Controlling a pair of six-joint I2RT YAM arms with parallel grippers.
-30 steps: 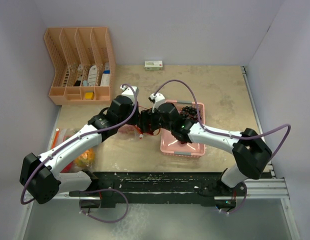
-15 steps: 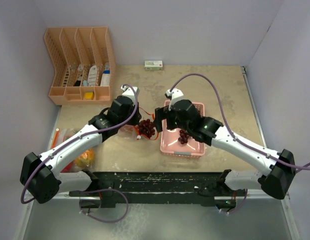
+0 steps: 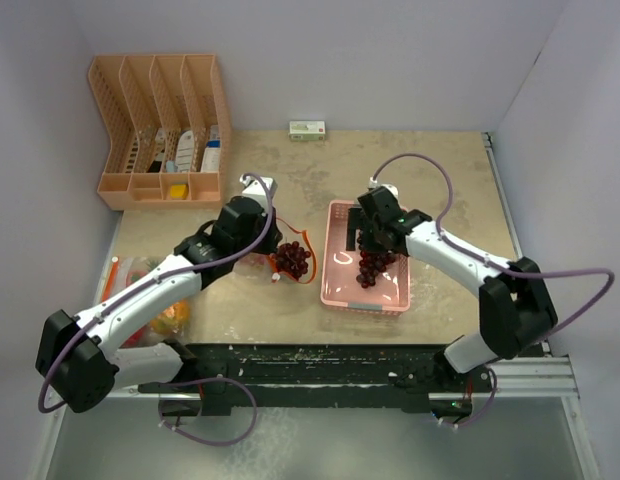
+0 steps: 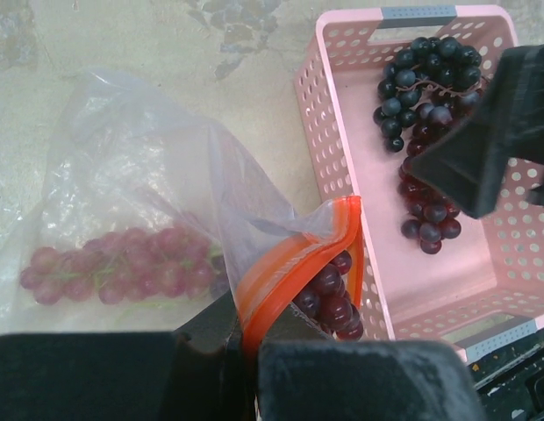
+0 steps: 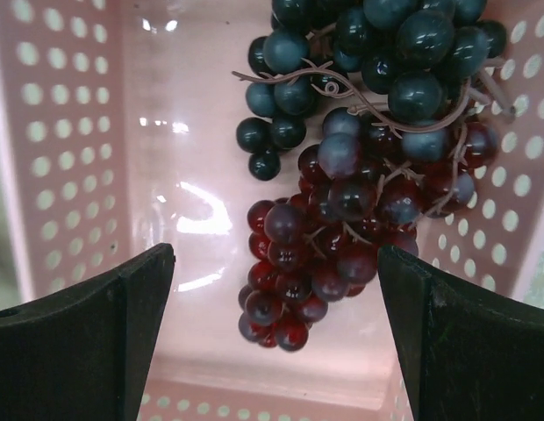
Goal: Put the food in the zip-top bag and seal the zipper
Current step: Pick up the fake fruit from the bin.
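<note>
Pink tray (image 5: 61, 132) dotted with round holes; its grapes (image 5: 342, 202) run blue-black at twelve o'clock to dark red at six. Clear bag (image 4: 140, 158), orange zipper (image 4: 289, 254); mottled beige table (image 4: 167, 35).

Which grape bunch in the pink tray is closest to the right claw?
The red bunch, centred under the open right claw; the dark blue bunch lies beyond it.

Bright, even light; glare on tray (image 5: 180, 202).

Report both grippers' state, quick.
Left gripper: shut on the zip-top bag at its orange zipper edge.
Right gripper: open over the grape bunches in the pink basket, holding nothing.
</note>
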